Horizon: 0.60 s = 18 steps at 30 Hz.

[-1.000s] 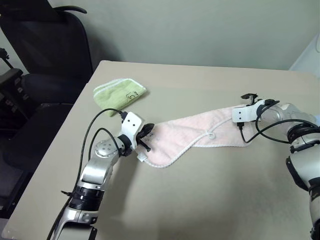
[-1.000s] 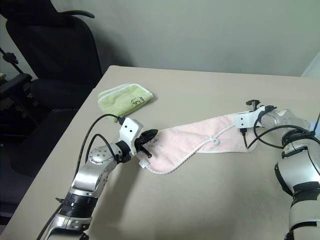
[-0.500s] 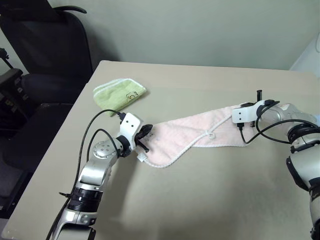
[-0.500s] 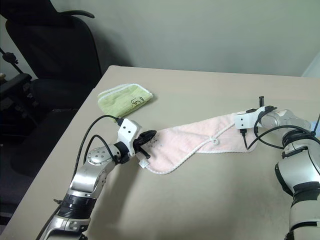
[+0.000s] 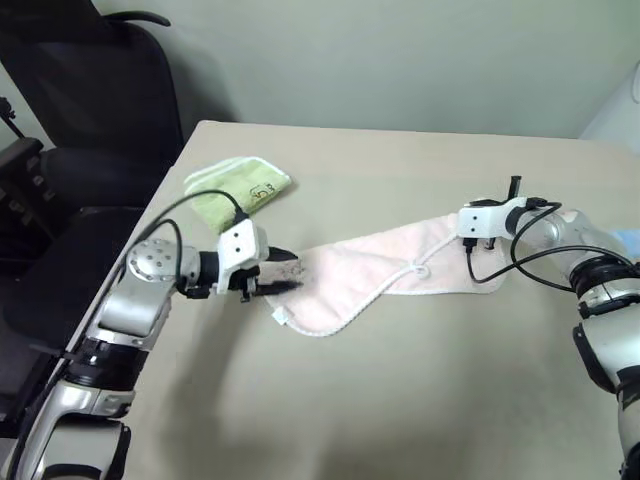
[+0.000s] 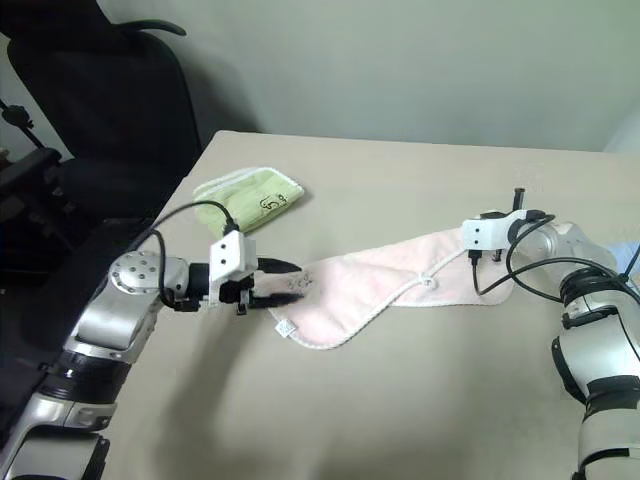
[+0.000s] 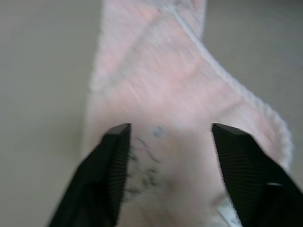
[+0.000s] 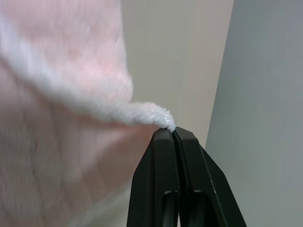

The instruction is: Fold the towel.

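Towel (image 5: 380, 268) stretched across the bench (image 5: 420, 400).
My right end effector (image 8: 173, 135) pinches its edging; my left end effector (image 7: 168, 142) hangs spread above its marked corner.

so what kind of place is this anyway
Probably an office or lab room: a plain beige table by a bare wall, a black office chair beside it, and two towels laid out, pink and green.

We're seeing fuzzy pink terry towel (image 5: 380, 262), corded white edging. Table (image 5: 400, 400) is looking smooth, matt beige. Fingers (image 7: 111, 165) are showing ribbed black plastic.
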Tool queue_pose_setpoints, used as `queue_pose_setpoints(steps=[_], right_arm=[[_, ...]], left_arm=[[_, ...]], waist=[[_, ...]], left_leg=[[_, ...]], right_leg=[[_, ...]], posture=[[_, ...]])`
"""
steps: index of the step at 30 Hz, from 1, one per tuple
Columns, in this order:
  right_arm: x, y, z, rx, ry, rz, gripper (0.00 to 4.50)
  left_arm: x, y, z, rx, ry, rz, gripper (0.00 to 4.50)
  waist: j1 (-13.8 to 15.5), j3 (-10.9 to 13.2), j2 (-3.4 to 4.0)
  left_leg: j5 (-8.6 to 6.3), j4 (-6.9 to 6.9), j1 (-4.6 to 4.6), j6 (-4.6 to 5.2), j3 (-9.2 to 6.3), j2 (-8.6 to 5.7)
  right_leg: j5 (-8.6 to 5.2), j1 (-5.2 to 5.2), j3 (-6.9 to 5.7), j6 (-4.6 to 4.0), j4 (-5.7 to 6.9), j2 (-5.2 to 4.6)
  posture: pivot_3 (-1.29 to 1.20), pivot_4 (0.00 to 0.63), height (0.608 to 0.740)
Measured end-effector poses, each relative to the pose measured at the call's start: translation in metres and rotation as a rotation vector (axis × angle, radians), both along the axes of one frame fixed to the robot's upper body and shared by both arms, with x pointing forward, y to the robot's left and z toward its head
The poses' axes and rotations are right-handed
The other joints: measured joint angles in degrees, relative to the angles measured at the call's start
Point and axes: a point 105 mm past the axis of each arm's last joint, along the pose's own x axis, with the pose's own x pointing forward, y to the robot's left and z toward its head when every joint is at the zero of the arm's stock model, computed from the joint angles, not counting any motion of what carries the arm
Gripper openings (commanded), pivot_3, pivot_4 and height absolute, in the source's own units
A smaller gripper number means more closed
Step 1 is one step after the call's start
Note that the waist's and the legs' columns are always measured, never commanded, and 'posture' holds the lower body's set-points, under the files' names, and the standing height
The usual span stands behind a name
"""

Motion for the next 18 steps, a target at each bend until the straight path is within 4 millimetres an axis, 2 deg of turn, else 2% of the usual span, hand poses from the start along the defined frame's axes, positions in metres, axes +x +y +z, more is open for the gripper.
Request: queue_pose_setpoints(steps=[1,2,5,9,15,18], right_arm=[[-0.001,0.000,-0.002,0.007,0.003,-0.001,0.00],[-0.002,0.001,-0.004,0.019,0.006,-0.001,0.00],[-0.004,0.002,-0.010,0.041,0.013,-0.003,0.00],[-0.007,0.005,-0.014,0.059,0.018,-0.002,0.00],[-0.009,0.007,-0.013,0.082,0.010,-0.006,0.00],[-0.010,0.007,-0.015,0.084,0.013,-0.014,0.00]], left_arm=[[-0.001,0.000,0.000,0.004,0.007,-0.015,4.32],[-0.002,-0.002,0.002,0.011,0.012,-0.041,4.47],[-0.011,-0.010,0.003,0.046,0.034,-0.145,4.47],[-0.025,-0.021,-0.011,0.111,0.083,-0.268,4.47],[-0.037,-0.040,-0.022,0.173,0.101,-0.401,4.47],[-0.034,-0.047,-0.029,0.222,0.087,-0.418,4.47]], waist=[[0.0,0.0,0.00],[0.1,0.0,0.00],[0.0,0.0,0.01],[-0.1,0.0,0.00],[-0.2,0.0,0.00],[-0.1,0.0,0.01]], left_leg=[[0.07,0.00,-0.02,0.13,0.00,0.02],[0.08,0.00,-0.04,0.14,-0.01,0.02],[0.06,0.01,-0.07,0.18,0.00,0.01],[0.08,0.01,-0.08,0.20,0.00,0.04],[0.15,0.05,-0.10,0.31,0.01,0.03],[0.19,0.05,-0.10,0.36,0.01,0.04]], right_leg=[[-0.01,0.00,-0.02,-0.01,0.00,0.00],[-0.01,-0.01,-0.04,-0.02,-0.01,0.00],[-0.01,-0.02,-0.02,-0.02,-0.04,0.00],[-0.01,-0.05,-0.03,-0.01,-0.04,0.01],[0.02,-0.03,-0.03,0.03,-0.02,-0.01],[0.03,-0.03,-0.04,0.05,-0.01,-0.01]], posture=[[0.00,0.150,0.740],[0.00,0.150,0.740],[0.00,0.150,0.740],[0.00,0.150,0.740],[0.00,0.150,0.740],[0.00,0.150,0.740]])
